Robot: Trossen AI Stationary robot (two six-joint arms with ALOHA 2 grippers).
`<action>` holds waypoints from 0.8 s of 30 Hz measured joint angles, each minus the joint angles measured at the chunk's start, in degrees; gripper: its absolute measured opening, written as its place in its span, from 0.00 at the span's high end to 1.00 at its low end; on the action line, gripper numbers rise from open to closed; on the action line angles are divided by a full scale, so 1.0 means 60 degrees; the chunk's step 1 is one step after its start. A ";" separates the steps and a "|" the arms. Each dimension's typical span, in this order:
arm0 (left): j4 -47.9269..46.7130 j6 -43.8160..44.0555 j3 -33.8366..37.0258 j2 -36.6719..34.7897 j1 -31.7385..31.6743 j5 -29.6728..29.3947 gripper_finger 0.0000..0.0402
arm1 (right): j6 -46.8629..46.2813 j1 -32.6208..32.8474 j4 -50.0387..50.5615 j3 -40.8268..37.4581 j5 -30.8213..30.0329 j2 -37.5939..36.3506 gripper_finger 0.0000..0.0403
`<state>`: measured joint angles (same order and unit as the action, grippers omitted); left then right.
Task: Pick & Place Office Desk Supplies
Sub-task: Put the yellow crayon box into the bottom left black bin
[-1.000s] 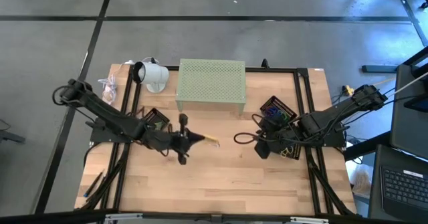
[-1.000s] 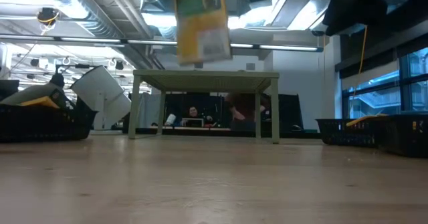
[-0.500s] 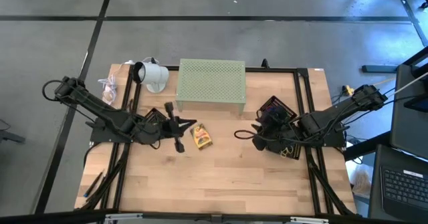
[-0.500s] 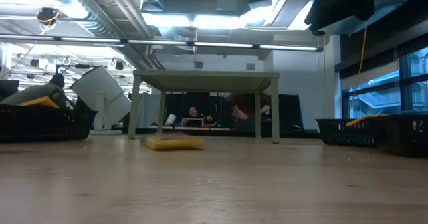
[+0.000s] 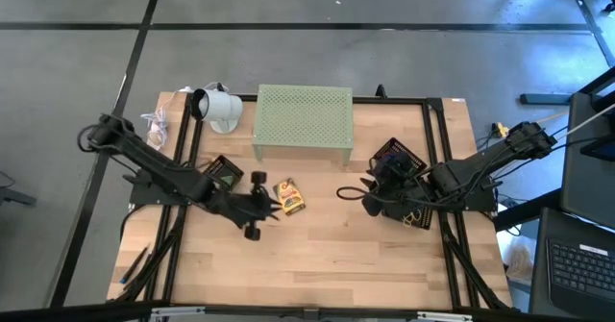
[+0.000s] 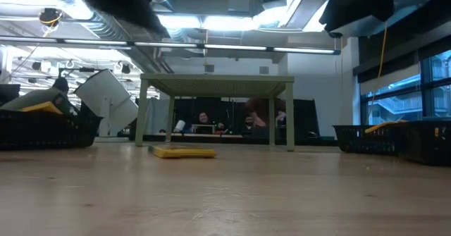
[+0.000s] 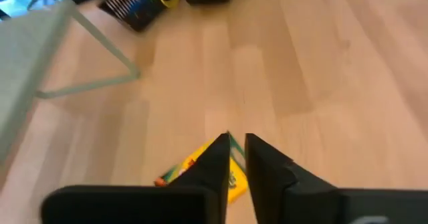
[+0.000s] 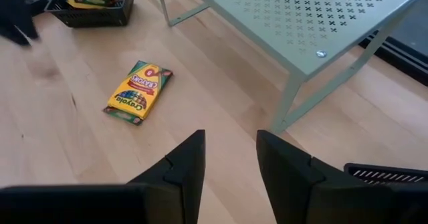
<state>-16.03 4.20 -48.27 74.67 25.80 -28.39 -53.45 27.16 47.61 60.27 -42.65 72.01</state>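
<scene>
On the bare wood just before the pale green stand (image 5: pixel 304 116) lies your crayon box (image 5: pixel 288 196), flat and released, so lift the left gripper (image 5: pixel 256 207), fingers nearly together and empty, straight clear, while the right gripper (image 8: pixel 229 158) waits part-open, holding nothing.

A yellow crayon box (image 8: pixel 138 92) with green ends lies flat on my table (image 5: pixel 327 255), label up, loose and touching nothing. From above it sits just in front of the pale green stand's left leg, turned at a slant to the table edge (image 5: pixel 289 196). Seen level, it is a thin yellow slab resting on the wood (image 6: pixel 182 151). The printing on its face reads Crayola, I think.
</scene>
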 joint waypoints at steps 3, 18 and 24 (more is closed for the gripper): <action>0.0231 -0.0232 0.0000 0.0752 -0.0023 -0.0018 0.82 | 0.0000 0.0000 -0.0083 0.0000 0.0000 0.0000 0.66; 0.1890 0.0612 0.0010 0.4150 -0.0010 -0.1397 0.64 | 0.0028 -0.0001 -0.0079 0.0000 0.0000 0.0004 0.66; 0.2920 0.0719 0.0007 0.4869 0.0014 -0.1451 0.64 | 0.0055 0.0000 -0.0079 0.0000 0.0000 0.0004 0.66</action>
<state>1.49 8.51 -48.23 103.89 25.89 -37.10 -53.12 27.16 47.13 60.27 -42.65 72.03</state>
